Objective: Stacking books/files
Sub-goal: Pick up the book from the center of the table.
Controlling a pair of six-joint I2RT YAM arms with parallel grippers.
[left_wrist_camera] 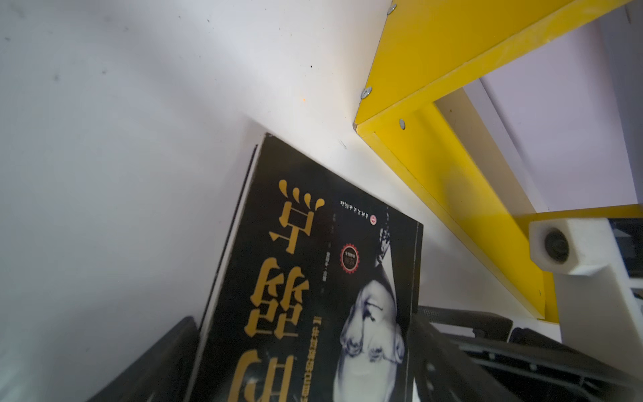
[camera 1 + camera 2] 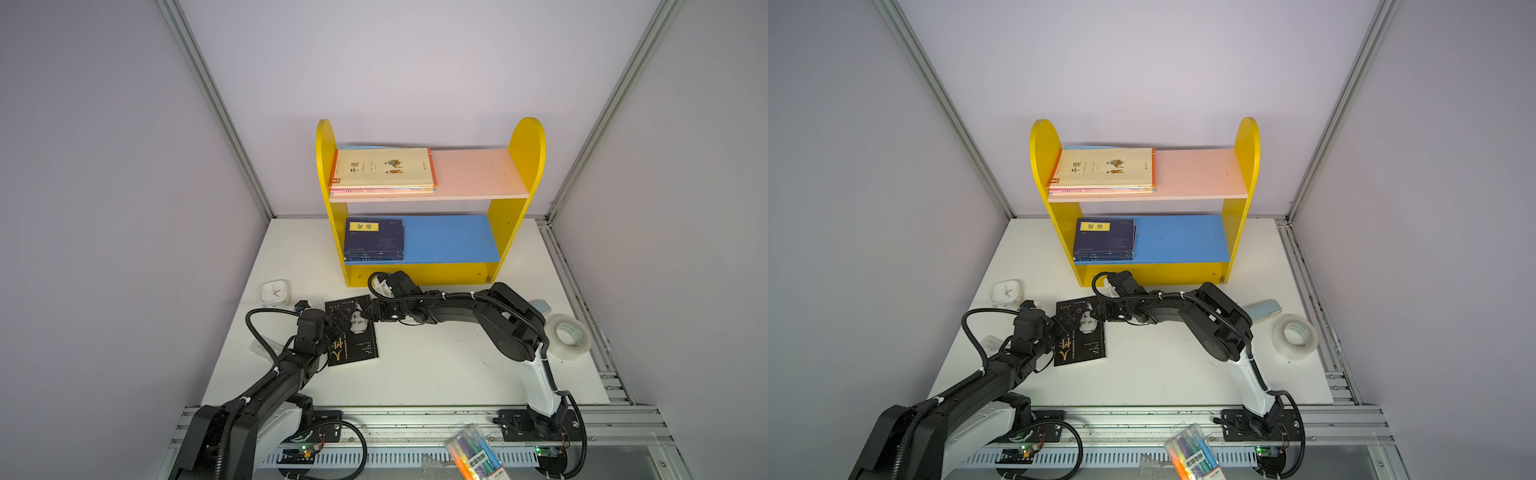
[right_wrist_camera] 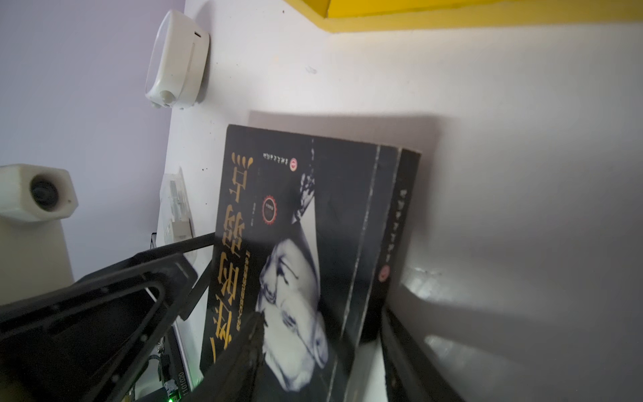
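a black book (image 2: 358, 348) with gold lettering and a pale portrait lies face up and skewed on the table (image 2: 415, 370); whether an edge is lifted is unclear. a cream book (image 2: 384, 168) with an orange spine tops a flat stack of thin pink- and blue-edged books at the left of the pink shelf (image 2: 478, 172). a navy stack (image 2: 374, 243), yellow label uppermost, lies flat at the left of the blue shelf (image 2: 451, 239).

The black gold-lettered paperback (image 1: 306, 296) runs off both wrist views' edges. Right of it, the black right arm (image 2: 498, 316) half-hides a light-blue plastic block (image 2: 545, 306) in a top view.
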